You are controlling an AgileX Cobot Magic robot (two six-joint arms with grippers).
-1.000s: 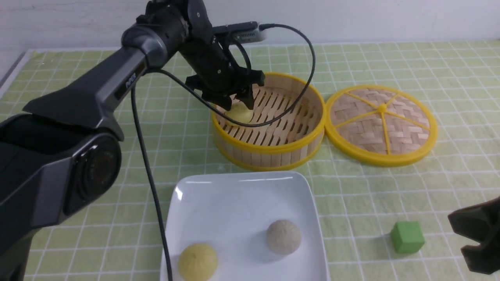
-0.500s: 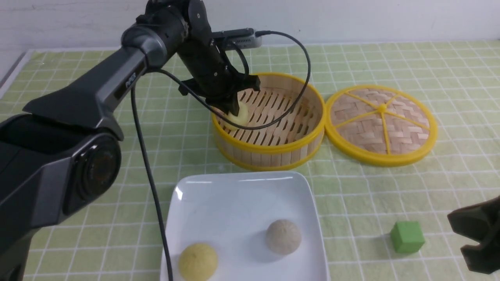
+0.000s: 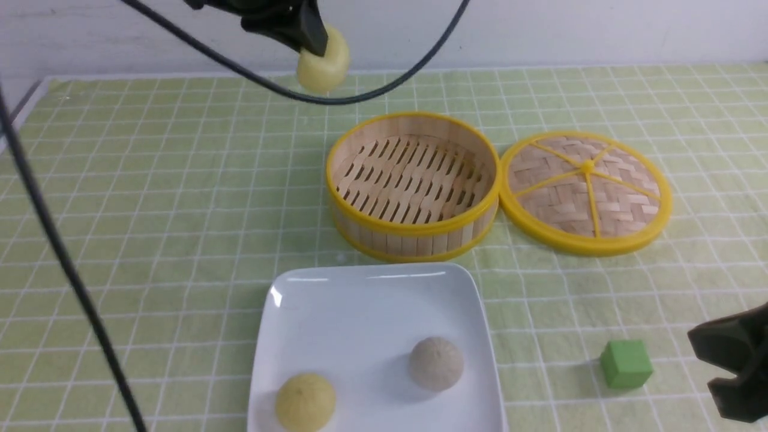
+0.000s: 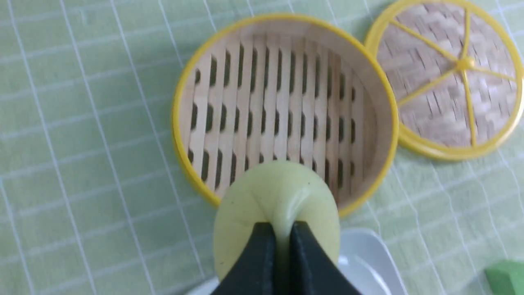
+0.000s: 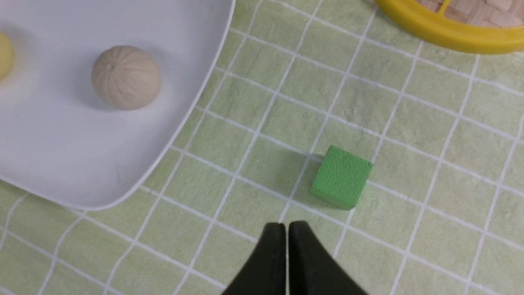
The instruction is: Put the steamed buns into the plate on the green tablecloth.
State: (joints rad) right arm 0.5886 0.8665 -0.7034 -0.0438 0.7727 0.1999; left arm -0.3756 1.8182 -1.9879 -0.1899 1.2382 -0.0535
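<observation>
Now the left tool, pinched shut on the pale yellow bun, should carry it over the bare middle of the plate and lower before releasing, clear of the grey bun.

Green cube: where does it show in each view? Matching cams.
Front view: green cube on the cloth, right of the plate.
Left wrist view: only its corner shows, cut by the frame edge, beyond the plate.
Right wrist view: whole, on the cloth beside the plate.
Shared landmark: the woven lid, in all three.
</observation>
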